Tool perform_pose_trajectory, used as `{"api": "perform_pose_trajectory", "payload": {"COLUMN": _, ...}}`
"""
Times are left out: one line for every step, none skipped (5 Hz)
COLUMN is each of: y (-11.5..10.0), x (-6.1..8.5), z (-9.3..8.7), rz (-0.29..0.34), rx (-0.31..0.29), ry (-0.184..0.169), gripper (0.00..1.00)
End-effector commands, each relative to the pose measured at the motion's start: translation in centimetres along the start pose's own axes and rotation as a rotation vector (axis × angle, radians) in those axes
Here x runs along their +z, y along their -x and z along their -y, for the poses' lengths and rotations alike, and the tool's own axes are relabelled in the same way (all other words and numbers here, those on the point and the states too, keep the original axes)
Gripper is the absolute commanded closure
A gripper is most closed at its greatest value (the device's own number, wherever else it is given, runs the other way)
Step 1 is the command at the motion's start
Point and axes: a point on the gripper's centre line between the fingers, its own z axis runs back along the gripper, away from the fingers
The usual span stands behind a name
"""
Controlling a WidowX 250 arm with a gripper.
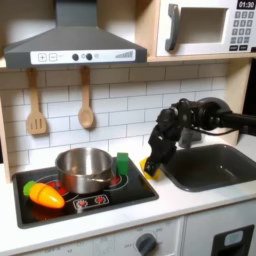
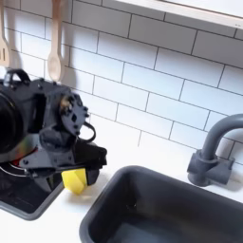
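Your gripper (image 2: pixel 80 163) sits directly over the yellow toy (image 2: pixel 77 179), jaws pointing down and closed on its top. The toy rests on the counter (image 2: pixel 57 220) between the stove (image 1: pixel 100 196) and the sink (image 2: pixel 161 214), just beside the sink's rim.

One steel pot (image 1: pixel 84 168) on stove. One green block (image 1: pixel 122 164) beside pot. One yellow piece (image 2: pixel 76 179) under gripper (image 1: pixel 155 166) (kind unclear). One orange-yellow toy vegetable (image 1: pixel 42 194) at stove's front corner. Two wooden utensils on wall: one spatula (image 1: pixel 36 104), one spoon (image 1: pixel 86 99). One sink (image 1: pixel 215 166), one faucet (image 2: pixel 211 152). One microwave (image 1: pixel 205 27), one range hood (image 1: pixel 72 42). One arm, one gripper.
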Motion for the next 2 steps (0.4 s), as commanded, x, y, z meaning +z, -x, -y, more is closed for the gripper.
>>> {"api": "perform_pose_trajectory", "payload": {"y": -1.1, "x": 0.2, "z": -0.2, "rz": -0.042, "rx": -0.071, "ry": 0.021, "gripper": 0.00}}
{"api": "perform_pose_trajectory", "payload": {"y": -1.5, "x": -2.1, "z": -0.5, "rz": -0.113, "rx": -0.134, "ry": 0.042, "gripper": 0.00}}
